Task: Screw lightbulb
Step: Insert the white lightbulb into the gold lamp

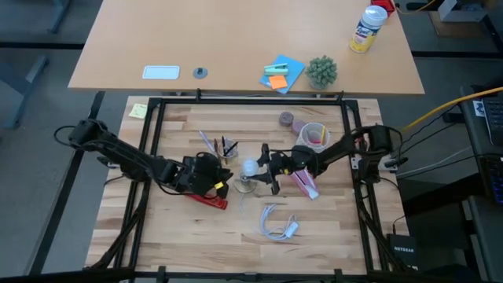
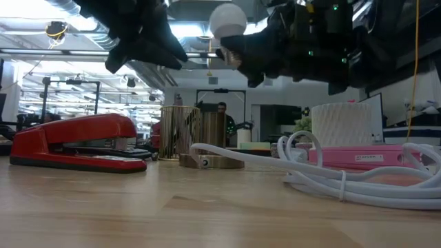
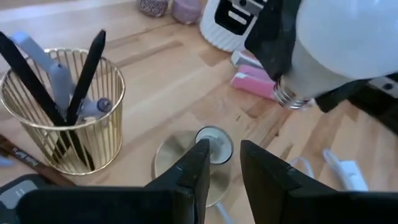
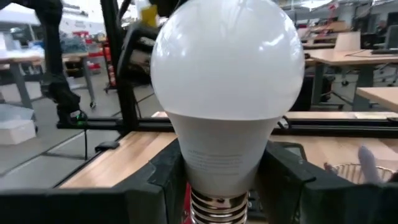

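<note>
The lightbulb point(image 4: 227, 81), frosted white with a silvery screw end point(image 3: 288, 96), hangs in the air in my right gripper point(image 1: 263, 167), which is shut on it. Just under it, a small socket on a round gold base point(image 3: 213, 143) rests flat on the table point(image 1: 247, 185). My left gripper point(image 3: 225, 155) is open and hovers above the table to the left of the base, its fingers pointing toward the socket and touching nothing. In the low view the bulb point(image 2: 227, 19) is high above the base point(image 2: 210, 161). My right gripper pinches the bulb's tapered white neck point(image 4: 221, 158), just above the screw end, between its two fingers point(image 4: 163, 180). The fingers come roughly level from the table's right side. The bulb is lifted clear, dome up and screw end down, slightly tilted above the socket.
A gold wire cup with pens point(image 3: 62, 112) stands just left of the base, with a red stapler point(image 2: 76, 141) near it. A pink box point(image 1: 306, 185) and a white cup point(image 1: 314, 135) are on the right. A white looped cable point(image 1: 277, 224) lies toward the near edge.
</note>
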Controlling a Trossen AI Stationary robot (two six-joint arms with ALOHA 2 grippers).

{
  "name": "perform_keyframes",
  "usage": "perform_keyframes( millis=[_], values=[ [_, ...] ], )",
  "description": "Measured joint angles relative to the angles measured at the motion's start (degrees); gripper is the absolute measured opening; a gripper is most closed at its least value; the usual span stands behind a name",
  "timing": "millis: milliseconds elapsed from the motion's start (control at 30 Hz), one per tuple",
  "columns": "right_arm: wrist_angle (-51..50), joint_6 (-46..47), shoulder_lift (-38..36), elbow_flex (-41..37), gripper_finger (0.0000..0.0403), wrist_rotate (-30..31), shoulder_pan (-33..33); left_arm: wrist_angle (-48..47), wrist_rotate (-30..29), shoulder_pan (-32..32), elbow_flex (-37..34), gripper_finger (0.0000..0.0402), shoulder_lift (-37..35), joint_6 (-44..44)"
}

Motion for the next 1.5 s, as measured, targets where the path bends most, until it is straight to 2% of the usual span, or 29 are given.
perform_keyframes(
  millis=[167,300,633,1033,1333,1500],
  values=[
    [3.5,1.46,4.62,1.62,0.0158,1.0,0.87,2.24,-0.01,-0.01,-0.02,0.0081,2.55,0.45],
    [4.43,1.29,5.59,3.1,0.0158,1.03,0.76,4.6,-0.18,0.0,0.0,0.0081,3.66,2.63],
    [3.82,1.37,9.77,5.58,0.0158,1.25,0.76,4.13,-0.44,0.0,0.02,0.0081,3.72,4.48],
    [3.75,5.82,10.09,5.56,0.0158,2.1,0.76,3.36,-0.44,0.0,0.02,0.0082,3.72,4.95],
    [3.52,5.79,10.09,5.56,0.0158,1.97,0.76,3.31,-0.44,0.0,0.02,0.0082,3.72,10.68],
    [3.47,5.77,10.09,5.56,0.0158,2.35,0.76,3.34,-0.44,0.0,0.02,0.0082,3.72,9.83]
  ],
)
